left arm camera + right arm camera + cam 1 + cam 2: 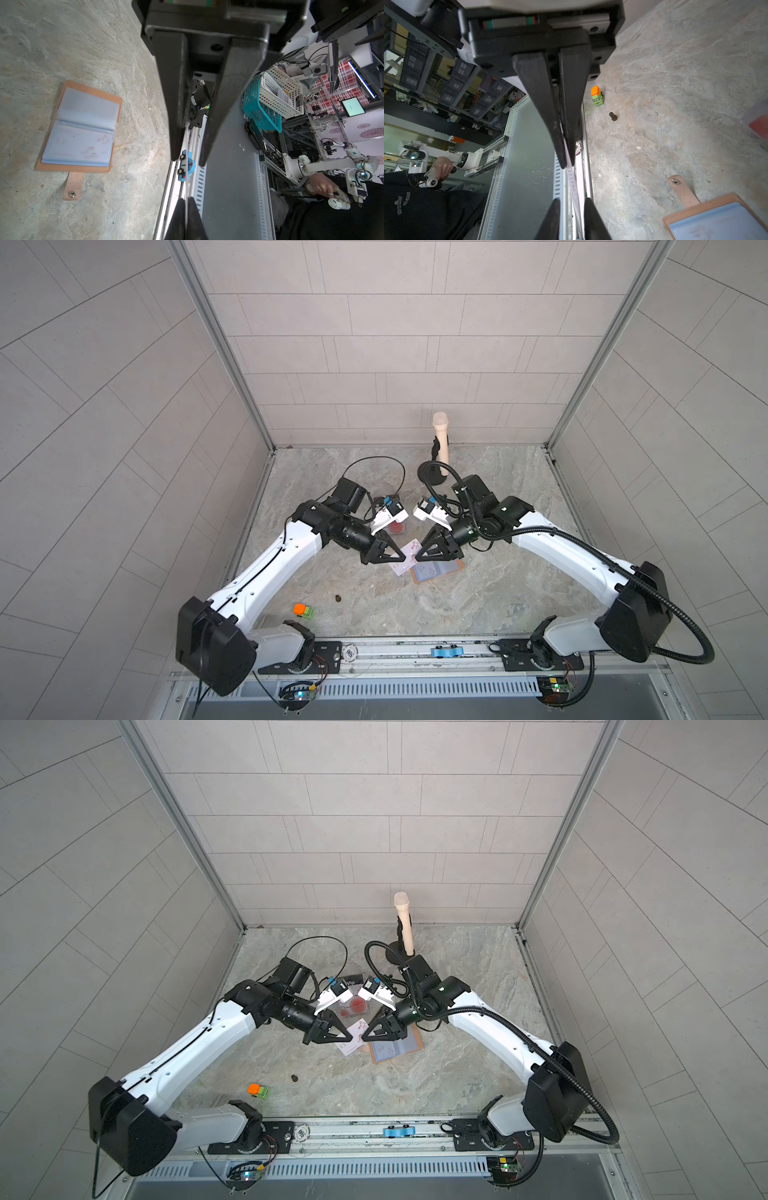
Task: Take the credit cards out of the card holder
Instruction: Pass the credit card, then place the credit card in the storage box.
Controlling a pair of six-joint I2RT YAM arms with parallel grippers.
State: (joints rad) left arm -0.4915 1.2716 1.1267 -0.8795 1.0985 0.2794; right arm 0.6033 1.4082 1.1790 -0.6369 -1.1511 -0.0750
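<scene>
Stone tabletop (498,593), card holder (89,106) open; right gripper (566,163) pinches pale pink card (409,549) aloft (handover, likely); left gripper (189,161) straddles its edge, unclenched.

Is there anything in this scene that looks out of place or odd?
Yes. Two small things lie off the table, on the metal rail in front of it: a blue toy car near its middle and a poker chip nearer the left arm. Nothing looks spilled or damaged.
</scene>
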